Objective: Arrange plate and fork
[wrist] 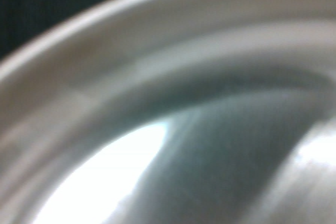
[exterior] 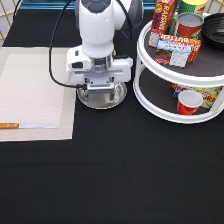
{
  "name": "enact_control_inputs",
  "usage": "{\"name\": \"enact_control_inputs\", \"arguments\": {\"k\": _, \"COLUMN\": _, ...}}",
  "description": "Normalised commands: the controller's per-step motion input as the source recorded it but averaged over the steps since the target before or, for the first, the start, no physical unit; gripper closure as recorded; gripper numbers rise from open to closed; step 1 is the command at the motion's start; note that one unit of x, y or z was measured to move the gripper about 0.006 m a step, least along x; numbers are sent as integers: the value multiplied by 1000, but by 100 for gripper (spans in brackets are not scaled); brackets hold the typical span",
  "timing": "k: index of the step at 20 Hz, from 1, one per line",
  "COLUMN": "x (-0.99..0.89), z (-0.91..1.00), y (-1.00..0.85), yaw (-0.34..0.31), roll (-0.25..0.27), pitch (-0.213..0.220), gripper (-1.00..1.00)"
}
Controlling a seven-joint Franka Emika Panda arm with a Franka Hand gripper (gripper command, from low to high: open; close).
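the white robot arm's gripper (exterior: 100,89) is down low over the round shiny silver metal plate (exterior: 106,100), with the white hand body covering the plate's upper part in the exterior view. the fingers are hidden behind the hand and against the metal, so it cannot be told how far apart they stand or whether they have hold of the rim. the plate sits on the black tabletop (exterior: 125,170), just beside the exterior view's right edge of a beige woven placemat (exterior: 30,95) and not on it. in the wrist view the plate (wrist: 112,100) fills nearly the whole frame from very close, its raised rim curving across and a bright reflection lying on its inner surface.

on the placemat, near its lower edge at the exterior view's left, lies a utensil with a brown-orange wooden handle and a long silver metal part (exterior: 27,126); this is a knife, not the fork. it is well apart from the plate.

at the exterior view's right stands a white two-tier round turntable shelf (exterior: 150,97). its upper tier carries a red box (exterior: 165,15), a tin can (exterior: 189,25) and a flat packet (exterior: 175,49); its lower tier holds a red cup (exterior: 189,102).
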Motion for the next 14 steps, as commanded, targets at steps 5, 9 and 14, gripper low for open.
{"name": "enact_control_inputs", "arguments": {"k": 5, "x": 445, "z": 0, "y": -333, "yaw": 0, "roll": 87, "pitch": 117, "gripper": -100}}
{"name": "enact_control_inputs", "arguments": {"k": 9, "x": 456, "z": 0, "y": -347, "yaw": 0, "roll": 85, "pitch": 118, "gripper": -100}}
{"name": "enact_control_inputs", "arguments": {"k": 14, "x": 490, "z": 65, "y": -445, "yaw": 0, "roll": 86, "pitch": 115, "gripper": -100}}
